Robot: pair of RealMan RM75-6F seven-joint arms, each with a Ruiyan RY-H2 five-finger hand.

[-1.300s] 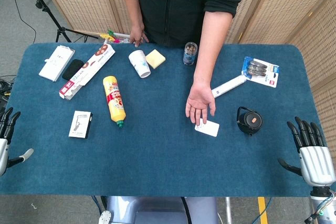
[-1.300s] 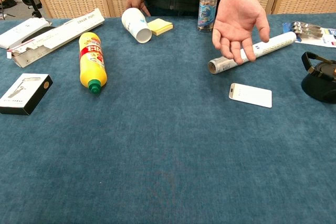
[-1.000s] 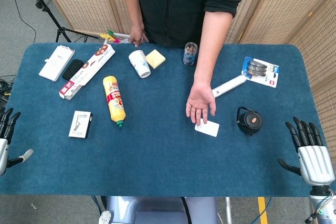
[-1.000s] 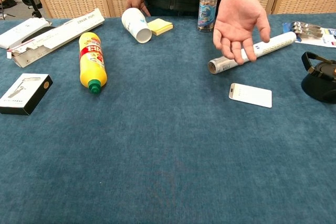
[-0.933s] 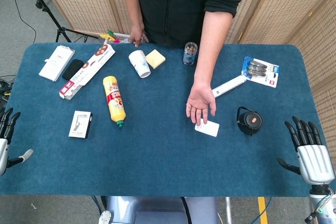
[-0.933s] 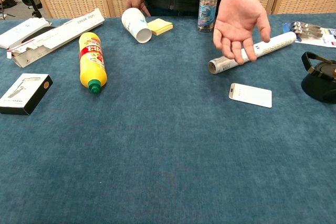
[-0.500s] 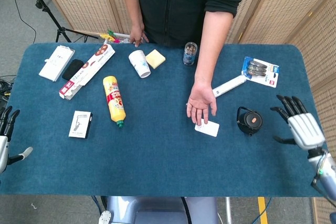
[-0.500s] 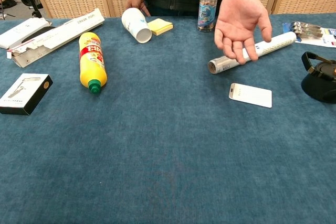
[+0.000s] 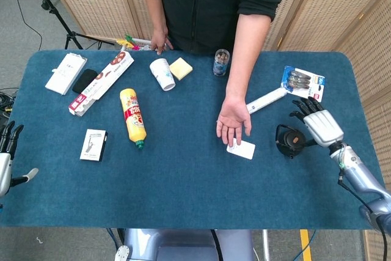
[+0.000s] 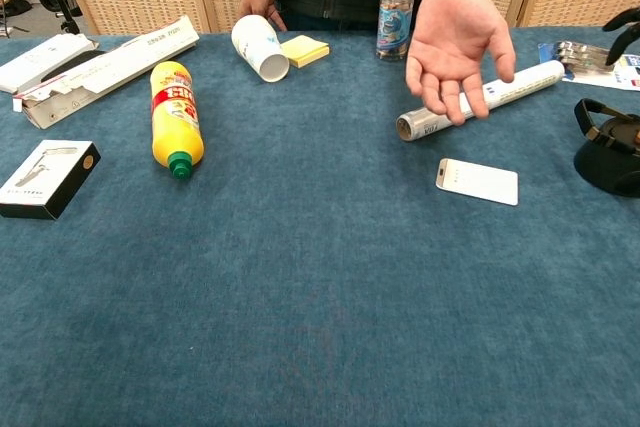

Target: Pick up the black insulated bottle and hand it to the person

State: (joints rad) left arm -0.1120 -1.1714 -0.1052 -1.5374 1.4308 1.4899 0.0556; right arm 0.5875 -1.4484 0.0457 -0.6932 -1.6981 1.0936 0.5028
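Nearest the robot, the left hand [image 9: 5, 163] hangs off the table's [image 9: 183, 181] near left corner, fingers spread, holding nothing. Out toward the right edge, the right hand [image 9: 321, 128] hovers with fingers fanned apart, empty, just beside the black bottle [image 9: 289, 141]. The bottle stands upright, lid up, immediately left of that hand, so the right arm is clearly nearer. Beyond, the person's open palm [image 9: 233, 120] waits mid-table, left of the bottle.
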